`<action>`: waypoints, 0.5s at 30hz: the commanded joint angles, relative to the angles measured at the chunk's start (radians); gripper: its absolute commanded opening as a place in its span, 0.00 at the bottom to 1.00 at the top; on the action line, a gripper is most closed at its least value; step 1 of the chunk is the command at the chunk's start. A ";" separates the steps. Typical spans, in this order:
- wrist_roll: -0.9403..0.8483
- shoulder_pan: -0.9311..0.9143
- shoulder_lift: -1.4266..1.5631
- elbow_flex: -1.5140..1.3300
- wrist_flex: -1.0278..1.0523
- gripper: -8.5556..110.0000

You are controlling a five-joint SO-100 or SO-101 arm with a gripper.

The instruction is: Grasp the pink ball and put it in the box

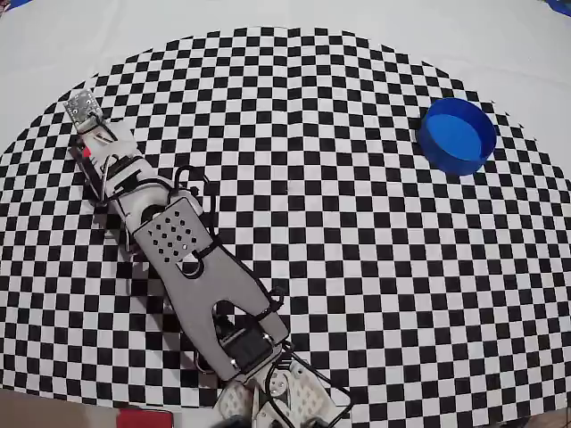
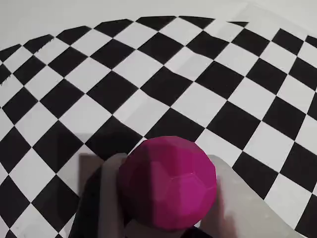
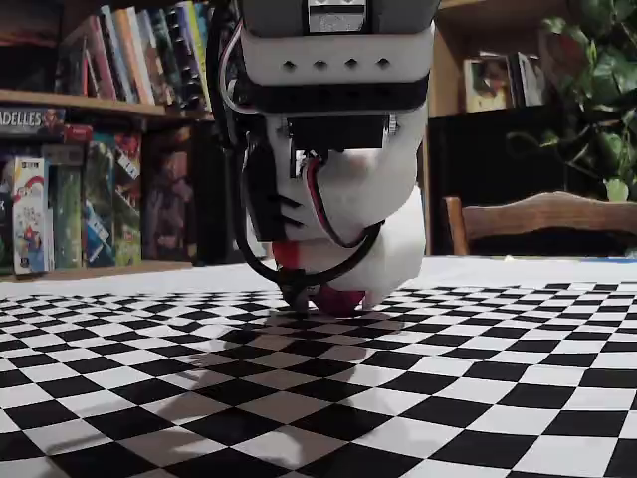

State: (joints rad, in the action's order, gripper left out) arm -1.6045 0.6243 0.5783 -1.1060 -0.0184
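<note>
The pink ball [image 2: 168,181] is faceted and magenta, and it sits between my two pale fingers [image 2: 111,198] in the wrist view. My gripper [image 2: 171,196] is shut on it, with a finger pressed against each side. In the fixed view the ball [image 3: 338,300] shows just under the gripper [image 3: 333,295], at or barely above the checkered cloth. From overhead the ball is hidden under the gripper [image 1: 92,153] at the far left. The box [image 1: 458,134], a round blue container, stands far off at the upper right.
A black-and-white checkered cloth [image 1: 339,232] covers the table. My arm [image 1: 178,241] stretches from the bottom centre up to the left. Bookshelves [image 3: 90,149] and a wooden chair back [image 3: 542,214] stand beyond the table's far edge.
</note>
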 commanded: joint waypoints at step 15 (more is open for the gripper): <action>0.003 -0.026 0.296 -0.137 0.003 0.07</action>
State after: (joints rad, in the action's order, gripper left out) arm -1.6045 0.6029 0.7655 -1.2333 -0.0169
